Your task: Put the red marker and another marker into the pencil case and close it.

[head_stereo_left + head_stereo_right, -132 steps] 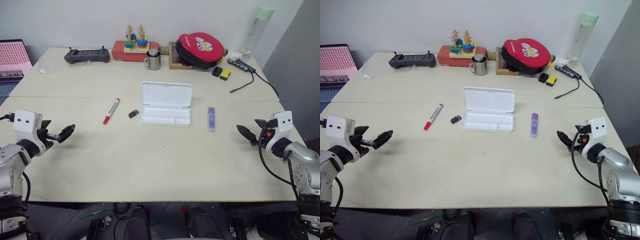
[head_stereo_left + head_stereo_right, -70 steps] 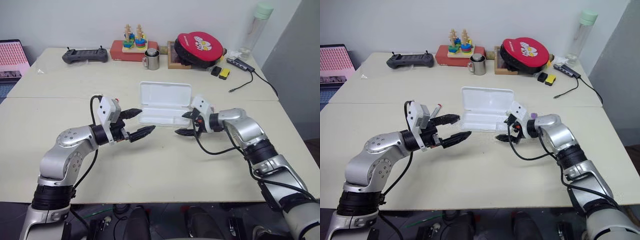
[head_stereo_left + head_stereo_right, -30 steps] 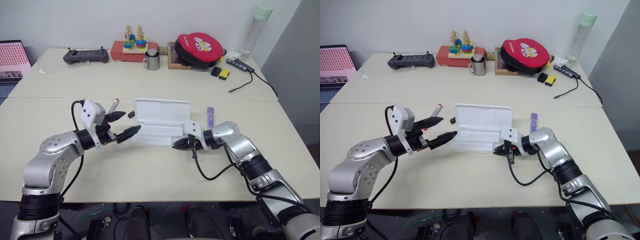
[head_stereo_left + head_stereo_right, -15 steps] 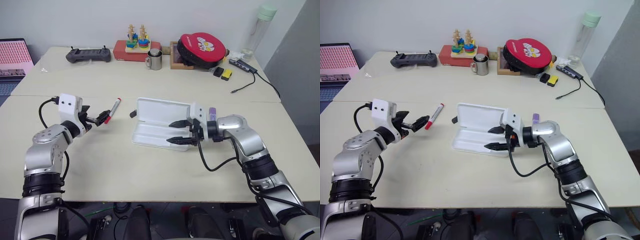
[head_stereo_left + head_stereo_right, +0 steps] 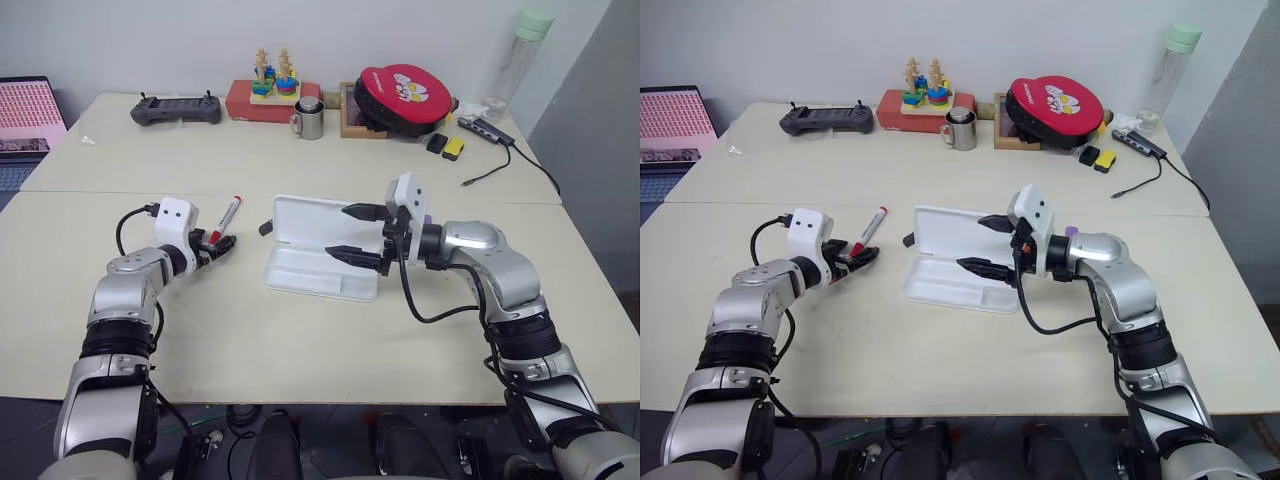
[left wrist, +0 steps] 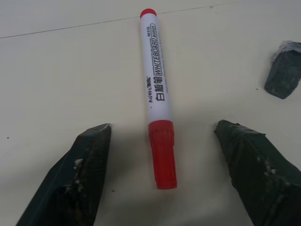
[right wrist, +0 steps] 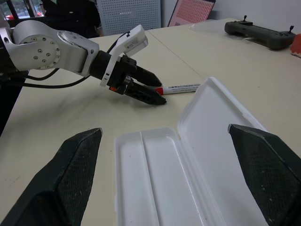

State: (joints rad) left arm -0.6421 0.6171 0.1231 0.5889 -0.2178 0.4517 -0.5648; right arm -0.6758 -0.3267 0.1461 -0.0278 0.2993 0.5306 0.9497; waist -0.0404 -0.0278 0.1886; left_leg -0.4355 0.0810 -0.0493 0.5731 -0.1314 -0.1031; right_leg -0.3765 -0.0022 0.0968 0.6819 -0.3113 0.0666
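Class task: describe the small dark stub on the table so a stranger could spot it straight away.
Find the open white pencil case mid-table. Just off its lid's outer corner, on the side toward the red marker, lies the small dark stub. It is much shorter than the marker, and dark with a pale greyish patch at one end.

Both of the robot's arms are cased in rounded, silver-grey metallic shells with darker bands at the joints, and thin black cables loop loosely along each forearm. Each wrist carries a white, boxy camera housing above a black collar, from which the left hand [image 5: 219,247] and right hand [image 5: 354,232] extend. Their tapered black fingers [image 6: 87,162] have a rough, scuffed surface flecked with pale specks.
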